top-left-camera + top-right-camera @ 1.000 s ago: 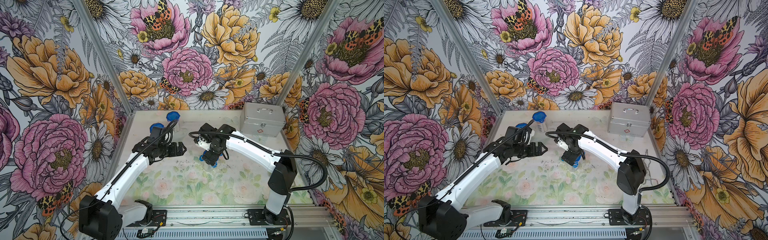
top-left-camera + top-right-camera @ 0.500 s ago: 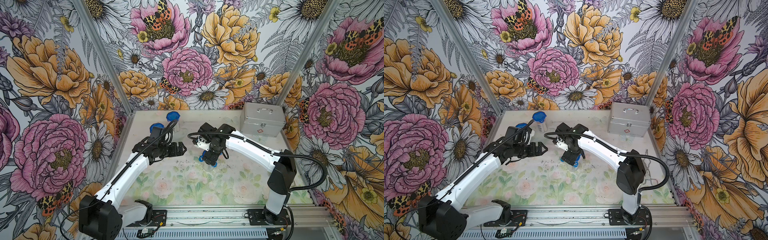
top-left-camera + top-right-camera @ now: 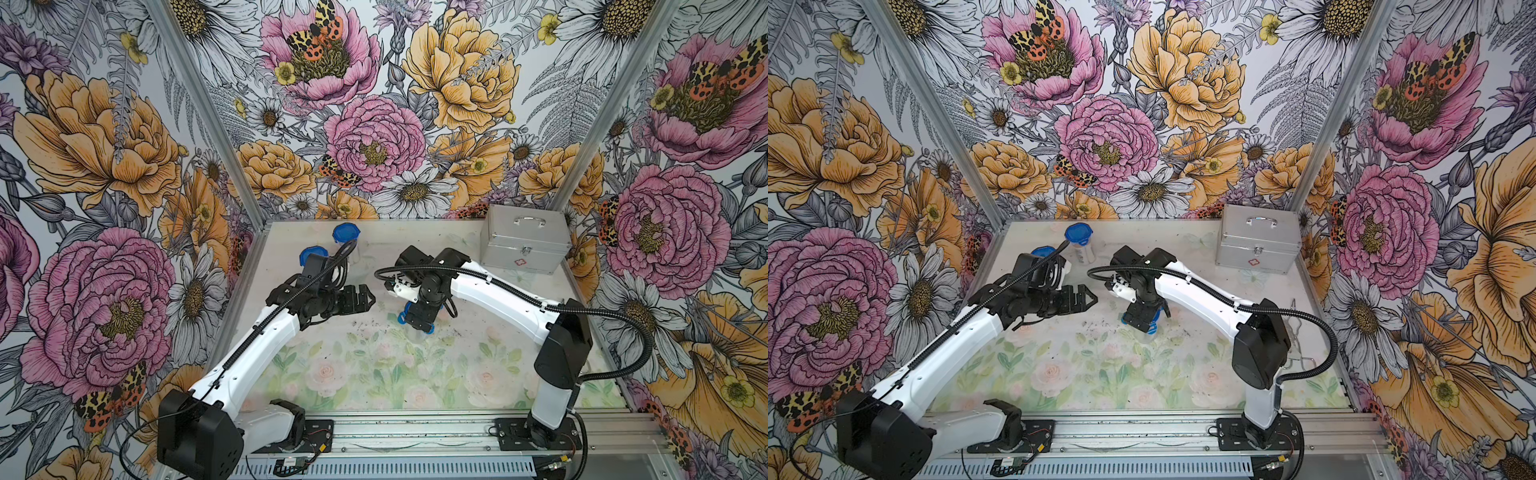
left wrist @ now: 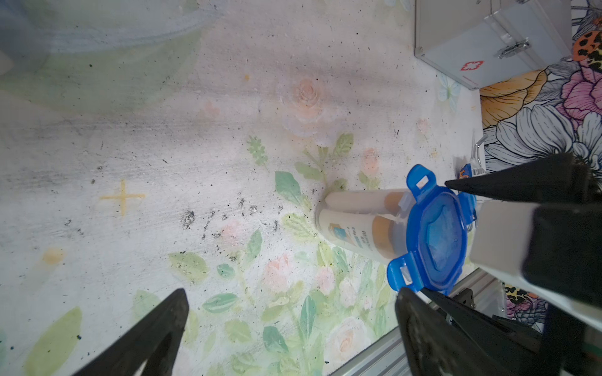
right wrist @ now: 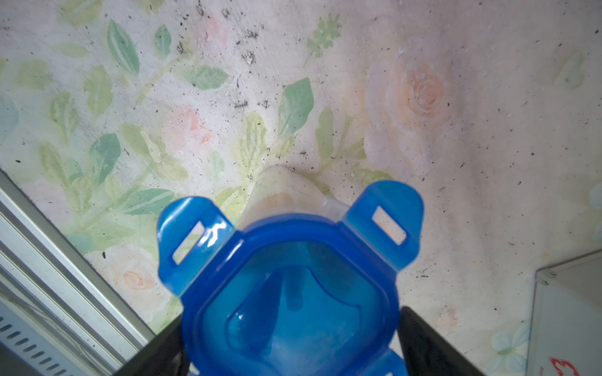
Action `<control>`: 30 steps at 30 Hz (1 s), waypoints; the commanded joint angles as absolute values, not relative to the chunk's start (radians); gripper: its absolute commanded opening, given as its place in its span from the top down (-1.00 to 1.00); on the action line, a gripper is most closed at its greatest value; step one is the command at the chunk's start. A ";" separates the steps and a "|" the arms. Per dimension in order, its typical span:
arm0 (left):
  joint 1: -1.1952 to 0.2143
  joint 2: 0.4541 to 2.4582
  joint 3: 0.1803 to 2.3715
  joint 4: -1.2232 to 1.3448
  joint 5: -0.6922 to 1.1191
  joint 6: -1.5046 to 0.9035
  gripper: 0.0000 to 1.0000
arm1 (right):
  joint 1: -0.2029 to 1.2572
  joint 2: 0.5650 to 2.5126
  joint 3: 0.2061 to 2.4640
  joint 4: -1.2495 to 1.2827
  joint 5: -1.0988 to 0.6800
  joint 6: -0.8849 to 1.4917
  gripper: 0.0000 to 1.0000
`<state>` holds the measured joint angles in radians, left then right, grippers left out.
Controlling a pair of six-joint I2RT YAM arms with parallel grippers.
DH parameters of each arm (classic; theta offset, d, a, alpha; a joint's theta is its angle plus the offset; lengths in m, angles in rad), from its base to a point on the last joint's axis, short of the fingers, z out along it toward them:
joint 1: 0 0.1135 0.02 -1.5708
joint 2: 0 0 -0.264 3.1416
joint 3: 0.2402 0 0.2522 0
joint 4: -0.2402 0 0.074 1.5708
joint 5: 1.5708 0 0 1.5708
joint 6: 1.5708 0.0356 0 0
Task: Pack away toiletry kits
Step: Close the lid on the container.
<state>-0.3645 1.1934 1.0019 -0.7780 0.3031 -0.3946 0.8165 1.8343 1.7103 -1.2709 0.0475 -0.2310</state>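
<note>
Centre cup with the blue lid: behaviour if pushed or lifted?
Probably tips easily: the cup is tall, narrow, upright. Likely light: only small bottles show inside. Lid tabs flare out, seemingly unlatched; lifting by it may pull it off.

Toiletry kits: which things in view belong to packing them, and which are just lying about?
Belong to the job:
- middle blue-lidded cup, with white gold-capped bottles inside
- rear blue-lidded cup
- blue-lidded cup beside it

Lying about:
- silver metal case with handle, closed, at the back

Left arm [image 3: 257,349] reaches forward, left gripper [image 3: 369,298] slanting down, jaws wide open. Right arm [image 3: 498,299] bends inward, right gripper [image 3: 417,323] points down, jaws wide.
</note>
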 commanded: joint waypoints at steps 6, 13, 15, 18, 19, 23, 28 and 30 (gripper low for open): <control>-0.380 1.214 1.032 -0.777 0.295 -0.400 -0.97 | 0.807 1.825 1.712 -1.251 0.062 -0.238 -0.99; -0.389 1.225 1.059 -0.789 0.292 -0.380 -0.97 | 0.812 1.771 1.675 -1.252 0.051 -0.215 -0.99; -0.402 1.236 1.071 -0.790 0.292 -0.369 -0.97 | 0.812 1.760 1.664 -1.252 0.051 -0.209 -0.99; -0.424 1.263 1.101 -0.799 0.287 -0.350 -0.97 | 0.812 1.752 1.662 -1.252 0.054 -0.196 -0.99; -0.433 1.271 1.109 -0.801 0.285 -0.344 -0.97 | 0.812 1.750 1.664 -1.253 0.055 -0.191 -0.99; -0.471 1.314 1.147 -0.811 0.278 -0.327 -0.97 | 0.812 1.747 1.679 -1.252 0.055 -0.182 -0.99; -0.512 1.352 1.182 -0.813 0.273 -0.323 -0.97 | 0.811 1.710 1.677 -1.253 0.038 -0.157 -0.99; -0.520 1.362 1.194 -0.815 0.276 -0.322 -0.97 | 0.809 1.675 1.671 -1.253 0.025 -0.129 -0.99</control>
